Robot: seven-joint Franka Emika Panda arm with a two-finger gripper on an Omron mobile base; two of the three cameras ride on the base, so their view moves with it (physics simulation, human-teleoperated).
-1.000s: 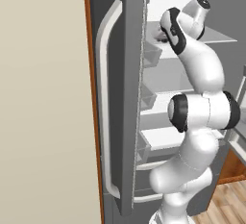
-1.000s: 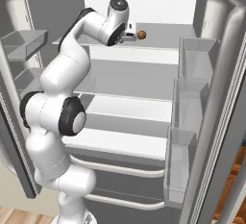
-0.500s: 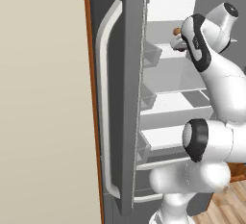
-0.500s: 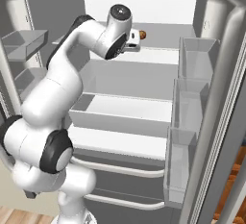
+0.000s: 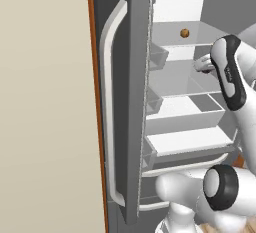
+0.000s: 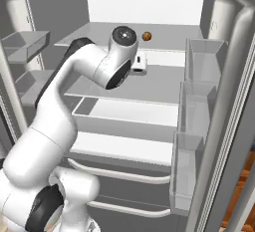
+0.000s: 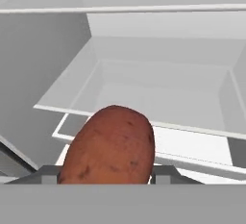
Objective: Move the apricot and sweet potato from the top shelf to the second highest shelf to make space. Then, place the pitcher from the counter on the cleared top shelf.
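Reaching into the open fridge, the white arm bends at its elbow and holds the gripper (image 6: pixel 139 62) in front of the shelves, at about the top shelf's height. The gripper is clamped on the sweet potato (image 7: pixel 109 146), which bulges large between its dark fingertips in the hand view. The apricot (image 6: pixel 147 36) sits alone on the top shelf. Grey door bins (image 6: pixel 199 96) line the right door; a long white handle (image 5: pixel 109 107) runs down the left door.
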